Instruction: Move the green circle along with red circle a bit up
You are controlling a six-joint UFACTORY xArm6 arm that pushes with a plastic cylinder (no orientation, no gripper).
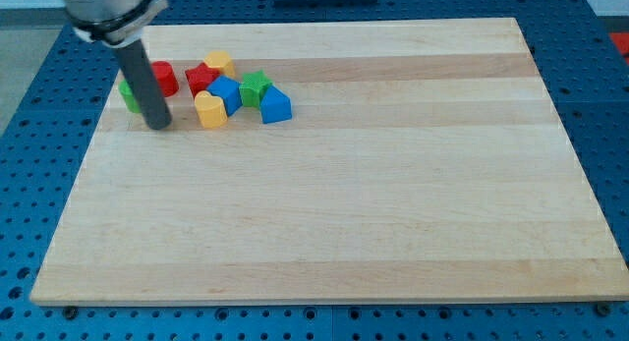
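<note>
On the wooden desk (393, 184), the rod hides most of the green circle (127, 93); the red circle (163, 78) sits just right. The end effector, a gripperless tip (156, 126), rests in front of them; a centred forward push should carry both.

My one camera looks down at an angle on the whole wooden board (393, 184) from its near edge.
</note>
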